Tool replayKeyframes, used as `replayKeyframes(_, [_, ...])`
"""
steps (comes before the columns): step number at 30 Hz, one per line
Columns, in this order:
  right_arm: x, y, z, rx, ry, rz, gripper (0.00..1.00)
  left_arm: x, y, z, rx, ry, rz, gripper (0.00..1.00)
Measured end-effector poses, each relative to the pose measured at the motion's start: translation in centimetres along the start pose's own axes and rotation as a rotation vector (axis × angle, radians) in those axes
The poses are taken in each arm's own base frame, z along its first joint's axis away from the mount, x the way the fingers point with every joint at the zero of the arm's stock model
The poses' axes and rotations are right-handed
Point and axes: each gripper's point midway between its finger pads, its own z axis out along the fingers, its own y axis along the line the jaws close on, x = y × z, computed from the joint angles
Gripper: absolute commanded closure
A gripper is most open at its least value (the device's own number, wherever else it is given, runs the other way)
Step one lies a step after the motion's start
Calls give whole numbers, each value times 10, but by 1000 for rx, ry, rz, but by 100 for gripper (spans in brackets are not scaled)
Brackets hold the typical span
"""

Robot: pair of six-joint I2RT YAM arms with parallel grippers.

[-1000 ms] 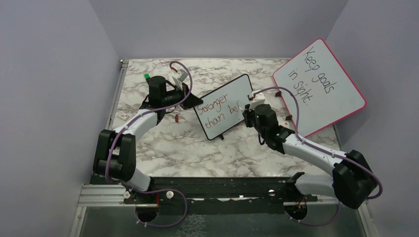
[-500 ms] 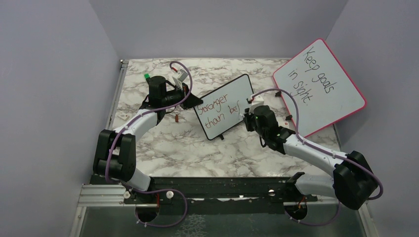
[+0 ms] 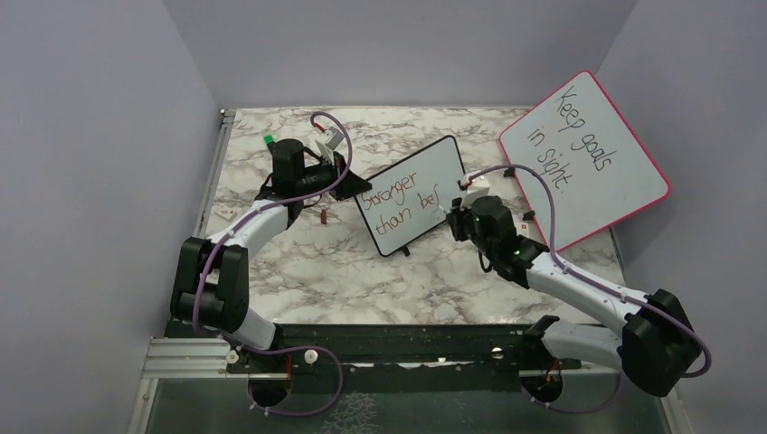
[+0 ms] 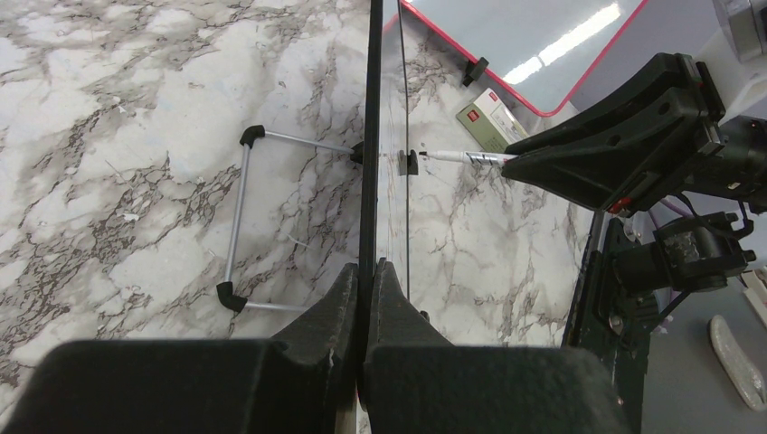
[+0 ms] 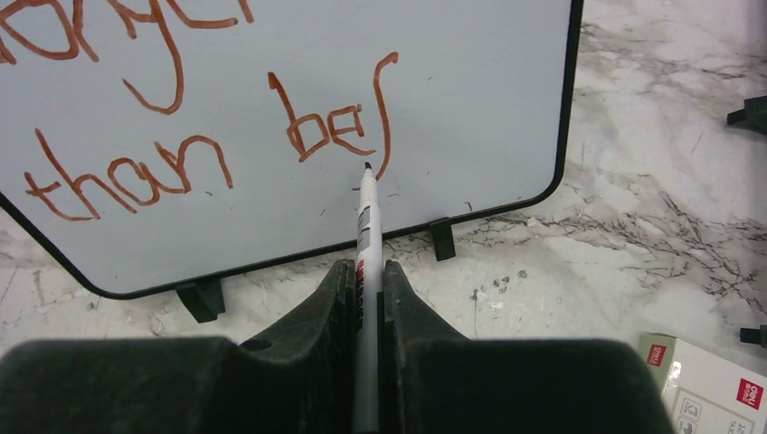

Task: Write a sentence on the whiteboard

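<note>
The black-framed whiteboard stands tilted on the marble table, edge-on in the left wrist view. Its reddish-brown sentence reads "Stronger" above "than bef", also seen from the top. My left gripper is shut on the board's left edge. My right gripper is shut on a white marker, its tip at the foot of the last stroke. The marker also shows in the left wrist view.
A larger pink-framed board with black handwriting leans at the back right. A small box lies on the table right of the marker. A small reddish cap lies left of the whiteboard. Grey walls close in on three sides.
My right gripper shifted slightly right and toward the front with the marker. The left arm and whiteboard have not moved.
</note>
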Motion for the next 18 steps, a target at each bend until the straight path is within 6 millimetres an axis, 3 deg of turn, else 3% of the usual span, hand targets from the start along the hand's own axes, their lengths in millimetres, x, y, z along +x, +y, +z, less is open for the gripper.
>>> replayKeyframes(18, [-11, -3, 14, 36, -63, 13, 99, 0, 0, 0, 0, 0, 0, 100])
